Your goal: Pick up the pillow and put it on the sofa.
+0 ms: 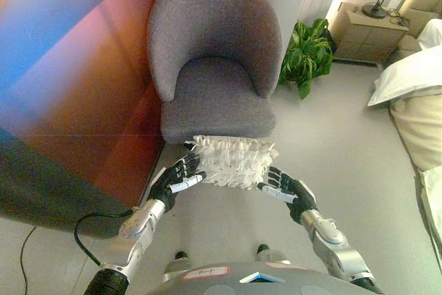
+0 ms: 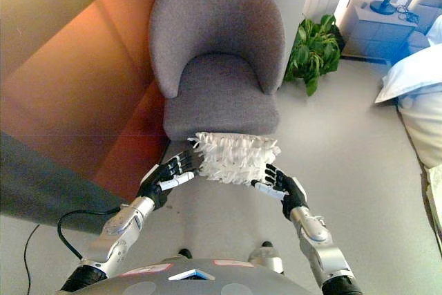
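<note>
Left eye view: the white ruffled pillow (image 1: 233, 162) rests between the two hands, on the front edge of the grey sofa chair (image 1: 214, 67), whose seat carries nothing else. The left hand (image 1: 177, 178) is beside the pillow's left end with fingers (image 1: 188, 168) spread nearly straight; the right hand (image 1: 288, 188) is beside its right end, fingers likewise extended. A green plant (image 1: 306, 54) stands on the floor (image 1: 331, 143) right of the chair, with a nightstand (image 1: 366, 32) bearing a lamp base, and a bed (image 1: 418, 94) at the right edge.

Right eye view: the same pillow (image 2: 235, 157) sits between left hand (image 2: 168, 173) and right hand (image 2: 282, 186), overlapping the chair's (image 2: 217, 53) front edge.
</note>
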